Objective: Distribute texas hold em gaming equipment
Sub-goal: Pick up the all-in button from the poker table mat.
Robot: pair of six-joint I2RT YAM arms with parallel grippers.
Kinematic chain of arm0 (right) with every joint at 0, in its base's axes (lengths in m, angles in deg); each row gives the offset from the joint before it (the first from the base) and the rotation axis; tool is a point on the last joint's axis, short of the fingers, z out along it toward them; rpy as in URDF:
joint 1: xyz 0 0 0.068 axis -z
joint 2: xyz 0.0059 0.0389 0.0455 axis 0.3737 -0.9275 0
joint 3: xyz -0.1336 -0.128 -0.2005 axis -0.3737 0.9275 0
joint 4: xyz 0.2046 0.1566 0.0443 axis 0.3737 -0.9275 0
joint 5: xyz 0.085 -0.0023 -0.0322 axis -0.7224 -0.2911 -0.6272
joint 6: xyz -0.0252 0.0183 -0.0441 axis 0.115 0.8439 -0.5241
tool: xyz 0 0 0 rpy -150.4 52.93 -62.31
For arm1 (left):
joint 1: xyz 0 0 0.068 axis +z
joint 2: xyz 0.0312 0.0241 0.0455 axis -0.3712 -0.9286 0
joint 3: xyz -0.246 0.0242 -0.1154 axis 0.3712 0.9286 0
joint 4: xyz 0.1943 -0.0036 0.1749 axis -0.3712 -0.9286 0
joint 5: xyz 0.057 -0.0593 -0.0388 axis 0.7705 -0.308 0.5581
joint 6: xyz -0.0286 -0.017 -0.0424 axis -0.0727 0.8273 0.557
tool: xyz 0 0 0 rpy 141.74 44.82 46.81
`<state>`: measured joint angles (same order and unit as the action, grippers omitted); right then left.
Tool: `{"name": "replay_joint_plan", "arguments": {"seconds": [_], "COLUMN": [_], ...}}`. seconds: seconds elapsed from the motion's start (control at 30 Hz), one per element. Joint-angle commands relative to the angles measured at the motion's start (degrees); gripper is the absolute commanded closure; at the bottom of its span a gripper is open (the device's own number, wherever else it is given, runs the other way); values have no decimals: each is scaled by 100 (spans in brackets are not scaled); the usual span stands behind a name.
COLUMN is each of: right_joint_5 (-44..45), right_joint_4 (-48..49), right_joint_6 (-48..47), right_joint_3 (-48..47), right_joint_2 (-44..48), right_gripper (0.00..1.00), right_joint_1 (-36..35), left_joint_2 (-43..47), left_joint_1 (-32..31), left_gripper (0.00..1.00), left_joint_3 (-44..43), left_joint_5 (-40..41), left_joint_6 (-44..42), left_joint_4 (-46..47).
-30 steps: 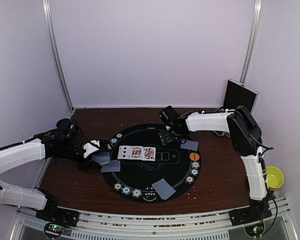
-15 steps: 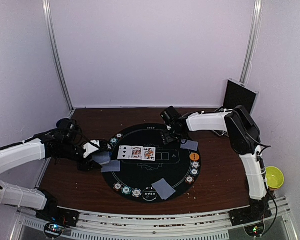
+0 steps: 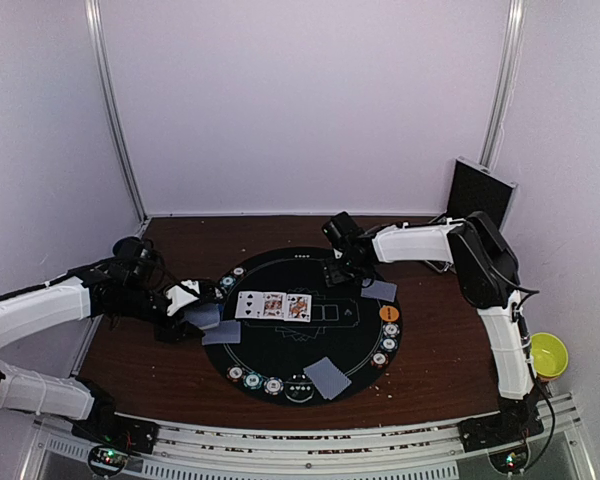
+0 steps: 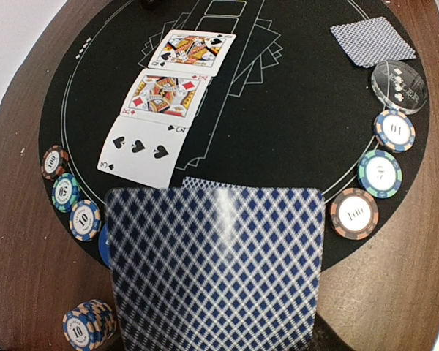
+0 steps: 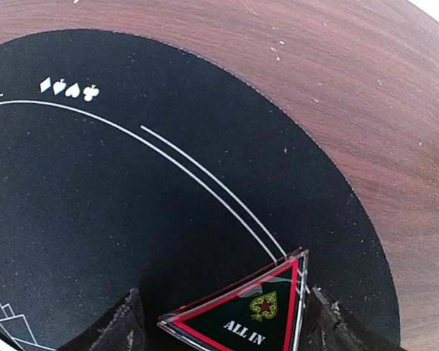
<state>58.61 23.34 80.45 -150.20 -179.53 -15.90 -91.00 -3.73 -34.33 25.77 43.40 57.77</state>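
Note:
A round black mat carries three face-up playing cards and face-down cards near its rim. Striped poker chips line the near edge and more chips sit below the orange disc. My left gripper is shut on blue-diamond-backed playing cards, which hide its fingers in the wrist view. A blue disc peeks out beside them. My right gripper is low over the far part of the mat. Its fingers flank the red-edged "ALL IN" triangle marker with a small gap.
A yellow bowl sits off the table's right edge. A black case leans at the back right corner. A chip stack stands on the brown wood left of the mat. White walls enclose the table.
The right gripper's jaws have narrowed around the triangle marker, and that wrist has shifted slightly. The left arm and its cards have not moved.

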Motion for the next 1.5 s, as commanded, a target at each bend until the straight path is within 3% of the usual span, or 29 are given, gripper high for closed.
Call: {"name": "replay_joint_plan", "arguments": {"seconds": [0.0,0.33,0.77,1.03,1.23,1.47], "right_joint_5": [28,31,62,-94,-389,-409], "right_joint_4": [-44,-41,229,-108,-337,-10], "right_joint_6": [180,248,-432,-1022,-218,541], "right_joint_3": [-1,15,-102,-1104,-1884,-2131], "right_joint_2": [-209,-117,427,51,-411,-694], "right_gripper": [27,45,46,46,46,47], "right_joint_1": [48,34,-697,-1373,-1618,-1950], "left_joint_2": [26,14,36,207,245,334], "left_joint_1": [-13,-10,-12,27,213,393], "left_gripper": [47,47,47,47,47,47], "left_joint_3": [40,40,31,75,29,63], "left_joint_5": [-61,-59,-15,230,283,239], "left_joint_6": [-25,-25,-8,-55,-205,-295], "left_joint_4": [224,221,221,133,-47,-127]}}
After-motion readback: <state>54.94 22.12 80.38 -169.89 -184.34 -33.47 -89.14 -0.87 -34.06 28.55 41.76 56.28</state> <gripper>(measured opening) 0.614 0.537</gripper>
